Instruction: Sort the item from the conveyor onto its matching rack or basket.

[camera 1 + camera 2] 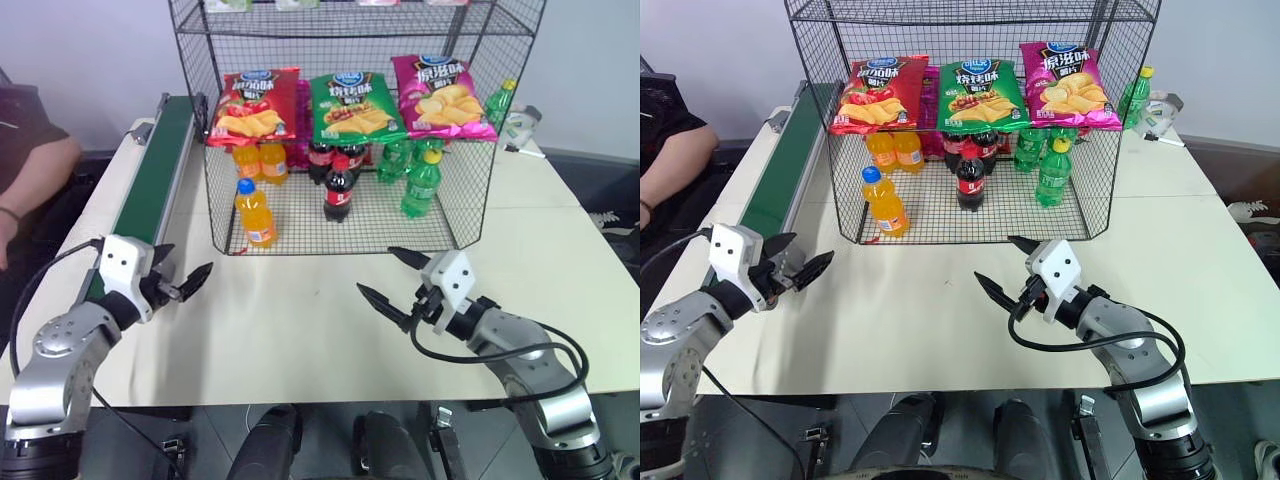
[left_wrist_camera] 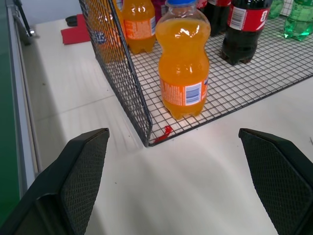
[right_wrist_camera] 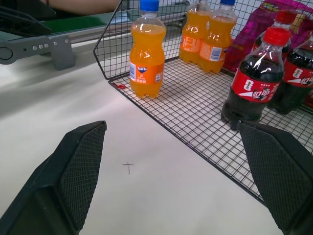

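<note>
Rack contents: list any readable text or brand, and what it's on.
"Fanta": label of the front orange soda bottle.
"原滋味": pink chip bag.
"烧烤味": green chip bag, barely legible.
Red chip bag: too blurred.
Cola bottle: white script on its red label, "可口可乐".

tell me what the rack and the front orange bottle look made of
Rack: thin black wire mesh, probably coated metal; you can see through its open grid to the table. Orange bottle: clear, glossy plastic by the look of it, with light glinting off it, the orange drink showing through, a blue cap and a printed label.
</note>
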{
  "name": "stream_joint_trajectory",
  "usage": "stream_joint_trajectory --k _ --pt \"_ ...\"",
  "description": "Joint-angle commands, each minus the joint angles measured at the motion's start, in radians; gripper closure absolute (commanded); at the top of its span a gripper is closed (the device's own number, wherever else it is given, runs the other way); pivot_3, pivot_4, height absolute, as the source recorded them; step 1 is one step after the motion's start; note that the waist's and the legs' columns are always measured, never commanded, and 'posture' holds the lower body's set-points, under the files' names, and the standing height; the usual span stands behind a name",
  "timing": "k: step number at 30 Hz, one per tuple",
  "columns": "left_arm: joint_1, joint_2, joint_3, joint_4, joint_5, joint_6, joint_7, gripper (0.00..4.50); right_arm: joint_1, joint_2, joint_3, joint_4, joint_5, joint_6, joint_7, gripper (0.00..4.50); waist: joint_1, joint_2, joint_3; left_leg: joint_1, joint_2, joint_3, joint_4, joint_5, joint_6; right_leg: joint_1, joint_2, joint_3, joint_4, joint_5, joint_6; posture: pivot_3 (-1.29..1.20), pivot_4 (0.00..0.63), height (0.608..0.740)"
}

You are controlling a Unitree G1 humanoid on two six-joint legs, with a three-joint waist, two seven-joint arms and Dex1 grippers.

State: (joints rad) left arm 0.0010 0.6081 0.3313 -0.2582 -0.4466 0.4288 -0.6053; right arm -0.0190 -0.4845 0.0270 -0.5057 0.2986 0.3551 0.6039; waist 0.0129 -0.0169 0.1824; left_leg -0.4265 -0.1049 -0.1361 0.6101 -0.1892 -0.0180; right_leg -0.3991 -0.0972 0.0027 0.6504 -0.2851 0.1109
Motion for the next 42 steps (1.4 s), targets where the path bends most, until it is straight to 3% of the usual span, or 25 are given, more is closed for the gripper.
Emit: stream_joint_trajectory --k 1,10,24,42 --pt "-0.002 0.007 0.028 -0.039 -0.005 -0.021 0.005 0.05 -0.008 0.001 -0.007 -0.035 0.014 -0.013 0.002 0.0 0.0 0.0 0.0 0.0 0.0 0.0 0.0 0.0 0.0 0.0 0.0 0.0 0.0 0.0 0.0 0.0 0.15 0.74" --pt "-0.027 0.021 0.039 -0.031 -0.02 0.045 0.042 0.05 0.005 0.002 -0.012 -0.034 0.015 -0.022 0.006 0.0 -0.001 0.0 0.0 0.0 0.0 0.0 0.0 0.0 0.0 0.0 0.0 0.0 0.0 0.0 0.0 0.0 0.15 0.74" --pt "-0.017 0.034 0.039 -0.056 0.077 -0.033 0.094 0.05 -0.019 0.013 0.001 -0.02 0.015 -0.014 0.006 0.0 -0.001 0.0 0.0 0.0 0.0 0.0 0.0 0.0 0.0 0.0 0.0 0.0 0.0 0.0 0.0 0.0 0.15 0.74" --pt "-0.043 0.027 0.058 -0.011 0.001 0.0 0.038 0.05 -0.05 0.018 0.01 -0.019 0.015 0.006 -0.001 0.0 -0.001 0.0 0.0 0.0 0.0 0.0 -0.001 0.0 0.0 0.0 0.0 0.0 -0.001 0.0 0.0 0.0 0.15 0.74"
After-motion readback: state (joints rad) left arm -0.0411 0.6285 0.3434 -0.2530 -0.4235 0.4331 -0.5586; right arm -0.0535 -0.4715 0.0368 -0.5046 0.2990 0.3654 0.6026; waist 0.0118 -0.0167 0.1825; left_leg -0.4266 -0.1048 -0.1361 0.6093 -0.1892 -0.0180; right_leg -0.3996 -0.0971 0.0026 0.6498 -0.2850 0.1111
